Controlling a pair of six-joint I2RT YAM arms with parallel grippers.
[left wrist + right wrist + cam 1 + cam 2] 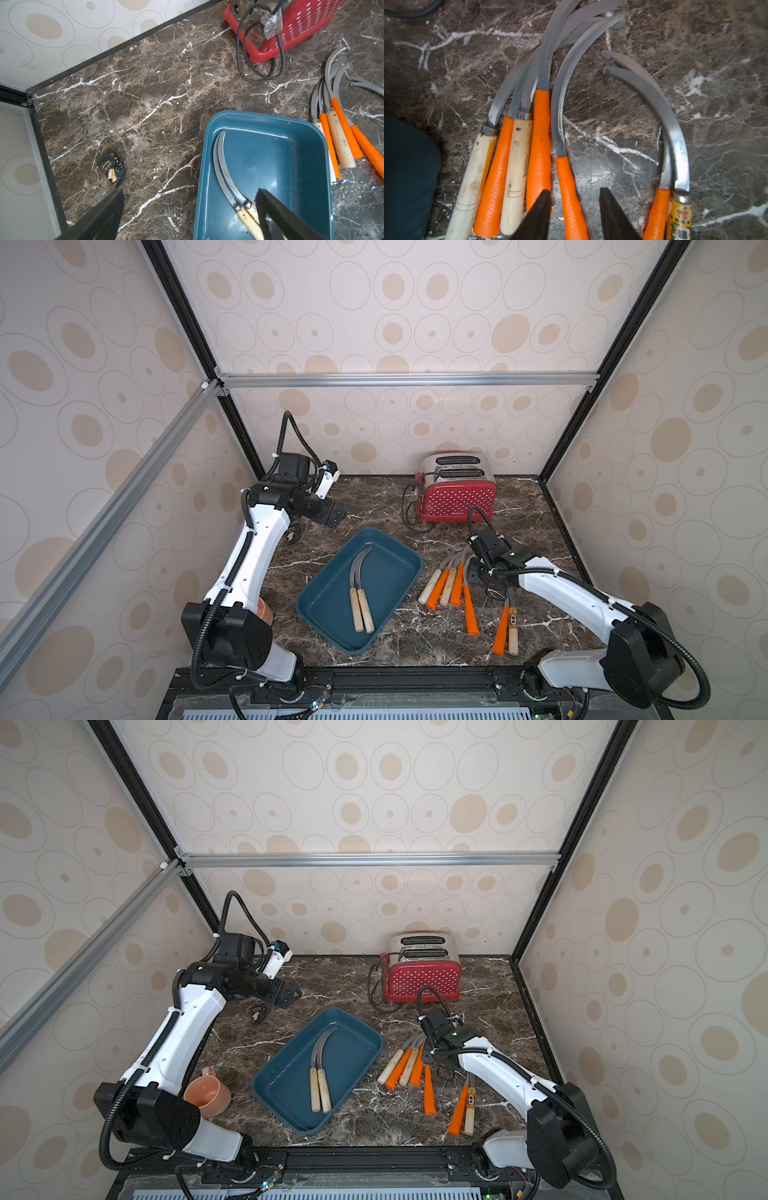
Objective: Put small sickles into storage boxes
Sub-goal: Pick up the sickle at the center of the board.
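A dark teal storage box (328, 614) (282, 1090) (270, 155) lies mid-table with two wood-handled small sickles (359, 597) (320, 1077) (226, 176) in it. Right of it, several sickles (446, 585) (409, 1065) (512, 166) lie fanned on the marble, with a pair (507, 626) (675, 145) further right. My right gripper (477, 574) (434, 1056) (575, 190) is low over them and open. Its fingers straddle one orange handle (566, 182), with a gap showing on both sides. My left gripper (334, 516) (289, 996) (190, 190) hangs open and empty above the box's far left corner.
A red polka-dot toaster (457, 493) with a looped black cord (409, 506) stands at the back. A small black wrapper (112, 170) lies near the left wall. A pink cup (208, 1096) sits beside the left arm's base. Enclosure walls border the table on three sides.
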